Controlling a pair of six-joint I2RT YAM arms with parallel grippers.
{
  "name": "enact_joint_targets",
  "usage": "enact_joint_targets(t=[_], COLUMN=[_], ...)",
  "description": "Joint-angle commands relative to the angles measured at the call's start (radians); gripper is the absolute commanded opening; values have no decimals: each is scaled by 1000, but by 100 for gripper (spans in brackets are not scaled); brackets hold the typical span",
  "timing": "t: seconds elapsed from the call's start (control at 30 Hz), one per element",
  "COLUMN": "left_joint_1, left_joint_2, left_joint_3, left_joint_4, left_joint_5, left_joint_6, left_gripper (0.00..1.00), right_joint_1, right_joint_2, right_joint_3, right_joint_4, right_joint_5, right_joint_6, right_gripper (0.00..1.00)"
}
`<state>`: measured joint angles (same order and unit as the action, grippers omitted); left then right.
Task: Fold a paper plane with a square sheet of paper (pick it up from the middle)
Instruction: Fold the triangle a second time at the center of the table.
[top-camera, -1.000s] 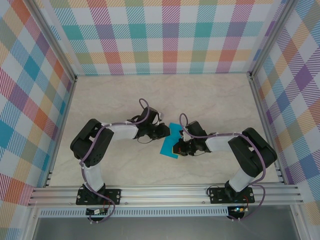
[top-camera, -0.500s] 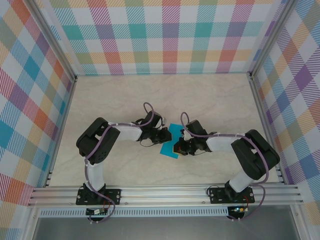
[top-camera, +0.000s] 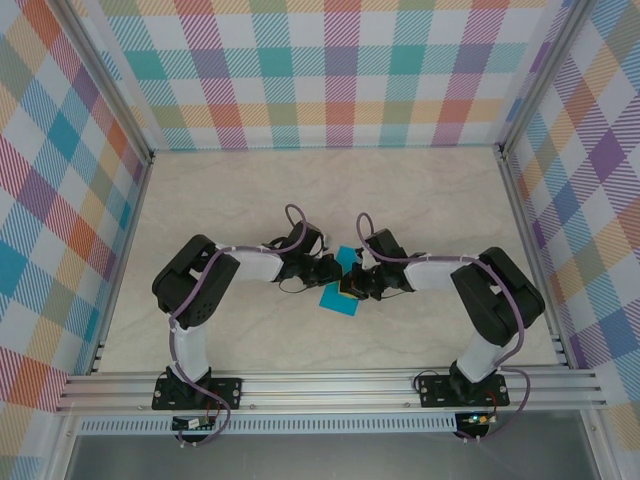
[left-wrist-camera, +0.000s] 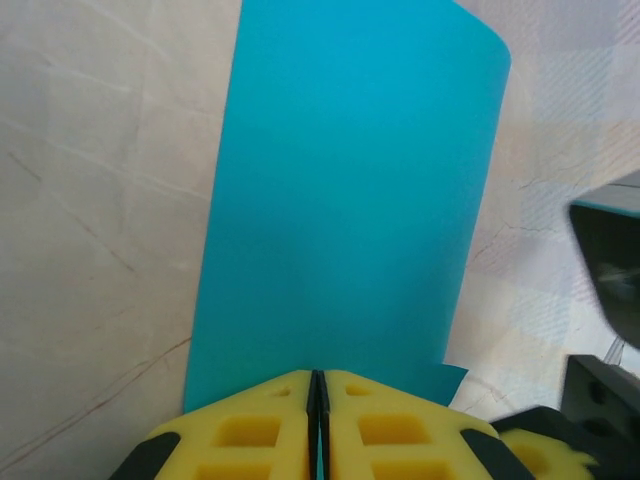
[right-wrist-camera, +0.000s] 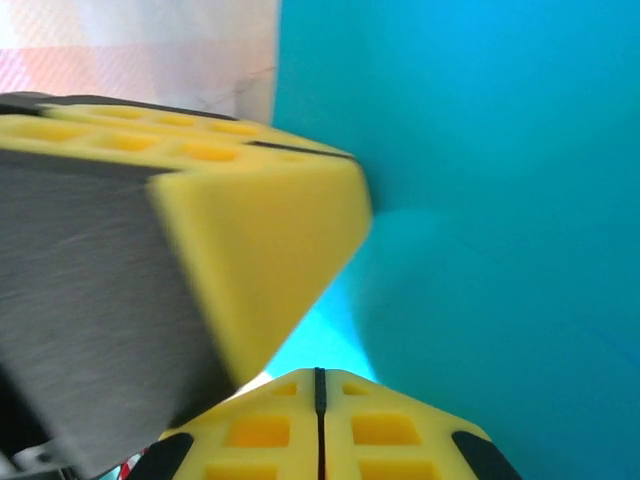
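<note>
**Both claws over the blue sheet at mid-table**

Left gripper (left-wrist-camera: 316, 374): its two yellow foam pads are slightly apart, and the square sheet of paper (left-wrist-camera: 350, 200) lies just beyond them. In the left wrist view the sheet runs away from the pads as a plain, bright cyan panel. Its left edge is straight and sharp, and its far right corner bows over in a soft curve.

The right gripper (right-wrist-camera: 318, 374) has its pads closed tight. A paler strip of the cyan paper runs down into their seam, so it appears to be pinching the sheet. One of the left gripper's yellow fingers (right-wrist-camera: 250, 210) sits very close in this view, touching the paper.

From above, the sheet lies between the two wrists at the middle of the table (top-camera: 430, 190), partly covered by them. Bare pale tabletop lies on every side. The checked walls (top-camera: 340, 70) stand well apart from it, and a metal rail (top-camera: 330, 385) crosses the near edge.

The left arm (top-camera: 190, 290) and right arm (top-camera: 500, 295) each have the elbow pushed outward and the forearm angled inward. The wrists almost meet.
</note>
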<state>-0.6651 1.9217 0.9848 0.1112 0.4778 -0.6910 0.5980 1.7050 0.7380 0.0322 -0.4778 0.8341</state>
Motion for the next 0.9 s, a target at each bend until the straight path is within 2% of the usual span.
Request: enact_joint_targets(t=[0.0,0.13,0.33,0.47,0.6,0.87], left_joint_1=[-7,-7,-7,-7,-7,-7], left_joint_2=[39,37,37,47,54,57], left_joint_3=[-35,-38,-39,-39,-46,-41], left_joint_4=[-21,-24,-36,-42,-37,-46], left_joint_5=[-42,-48,-61,-71,-74,-74], left_joint_6=[3,2,8,10,8,12], left_gripper=[12,12,12,12,11,12], right_joint_1=[13,13,13,13,13,13], right_joint_2=[55,59,-28,-46,-75,-162], right_joint_3=[-18,-20,-20,-80,-126,-142], right_joint_4=[-30,-62,-96,-14,-53,-78], right_joint_5=[37,37,15,-68,-27,-51], right_joint_6=[-5,-27,-49,-46,-61,-83], right_gripper=[7,7,8,9,9,12])
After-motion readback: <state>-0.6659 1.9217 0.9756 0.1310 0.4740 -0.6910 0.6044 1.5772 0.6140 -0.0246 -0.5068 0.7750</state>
